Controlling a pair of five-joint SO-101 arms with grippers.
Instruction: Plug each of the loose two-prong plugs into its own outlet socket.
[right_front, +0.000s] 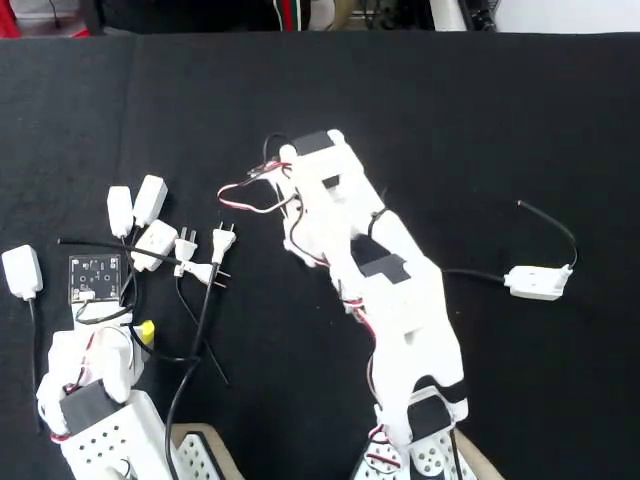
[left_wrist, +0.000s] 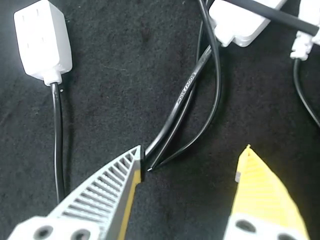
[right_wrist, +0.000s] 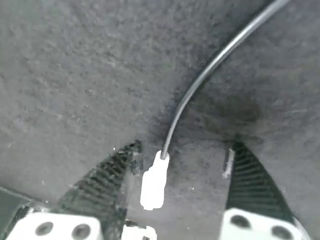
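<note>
Nearest, at the close edge of the black cloth worktop (right_front: 480, 120), the left hand (left_wrist: 193, 150) is spread wide, its grey and yellow fingers holding nothing. Two thin black cords (left_wrist: 192, 80) pass just beside the grey fingertip, apart from the yellow one. Just beyond the hand, up the worktop and a little toward the middle, lie three white plastic two-prong plugs (right_front: 222, 240) on black cords. Two lie side by side with their long axes running away from the arms, prongs toward the far edge. The third plug (right_front: 203, 272) lies crosswise, nearer the arms, with its prongs toward the right arm. Just beside the plugs, on their outer side, sits a cluster of white block-shaped outlet sockets (right_front: 150, 200), with a lone white socket block (right_front: 20, 270) nearer the worktop's left edge. Plugs and sockets thus all lie ahead of the left hand, and by my reading this arm is the nearer one for the pick. Its fingers would need to close across a plug body, not along it. Farther out, the right hand (right_wrist: 183, 150) hangs low over the cloth with its fingers apart. A small white connector (right_wrist: 152, 182) on a thin cord lies between them, near one finger and not pinched. Well apart to the right rests one more white socket (right_front: 535, 282) on its own black cord
</note>
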